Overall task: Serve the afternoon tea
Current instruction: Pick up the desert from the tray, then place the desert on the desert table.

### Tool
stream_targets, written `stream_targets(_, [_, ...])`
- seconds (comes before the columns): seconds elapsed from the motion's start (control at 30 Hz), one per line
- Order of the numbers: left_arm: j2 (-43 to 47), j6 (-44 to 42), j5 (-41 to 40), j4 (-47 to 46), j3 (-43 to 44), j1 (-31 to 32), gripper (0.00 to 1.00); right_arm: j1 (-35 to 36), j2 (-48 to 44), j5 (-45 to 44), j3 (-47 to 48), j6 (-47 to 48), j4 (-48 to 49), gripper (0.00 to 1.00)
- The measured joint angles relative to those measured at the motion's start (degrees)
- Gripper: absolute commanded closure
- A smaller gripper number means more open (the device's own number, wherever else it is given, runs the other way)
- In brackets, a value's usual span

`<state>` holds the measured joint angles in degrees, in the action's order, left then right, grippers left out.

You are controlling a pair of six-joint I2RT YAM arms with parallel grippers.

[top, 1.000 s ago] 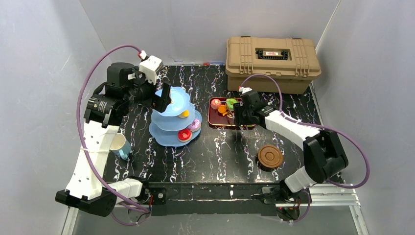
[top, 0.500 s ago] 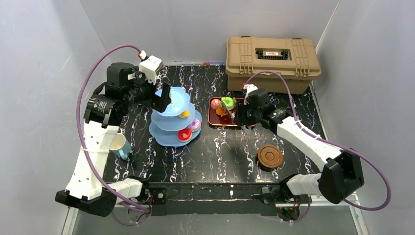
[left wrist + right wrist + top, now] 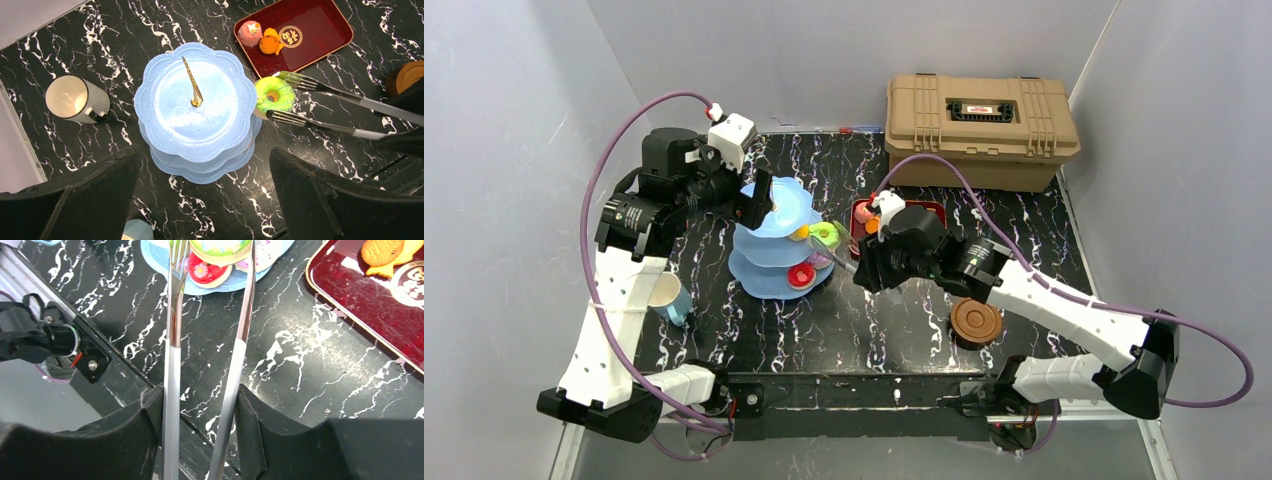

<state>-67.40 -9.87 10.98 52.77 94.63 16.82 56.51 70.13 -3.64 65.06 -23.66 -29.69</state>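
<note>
**Right tool** [image 3: 200,410]: closed on a pair of metal tongs [image 3: 172,365]. The tong tips pinch a green donut [image 3: 273,95], held just beside the top tier of the blue stand [image 3: 220,100] and above its lower tiers, where a red donut [image 3: 210,271] lies.

**Left tool** [image 3: 204,170]: fingers spread wide, holding nothing, hanging over the stand and its gold centre spike [image 3: 192,87].

**Surroundings:** beyond the tongs, a red tray [image 3: 320,35] carries a pink cake [image 3: 249,33] and an orange cake [image 3: 270,42]. A beige cup [image 3: 75,99] sits on the worktop [image 3: 210,210] on the stand's other side. A brown saucer lies near the front edge, and a tan case [image 3: 981,130] stands at the back.
</note>
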Motion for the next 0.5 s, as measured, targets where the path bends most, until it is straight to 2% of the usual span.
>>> stream_targets(0.5, [0.0, 0.0, -0.5, 0.2, 0.5, 0.0, 0.02, 7.5, 3.9, -0.5, 0.9, -5.6, 2.7, 0.98])
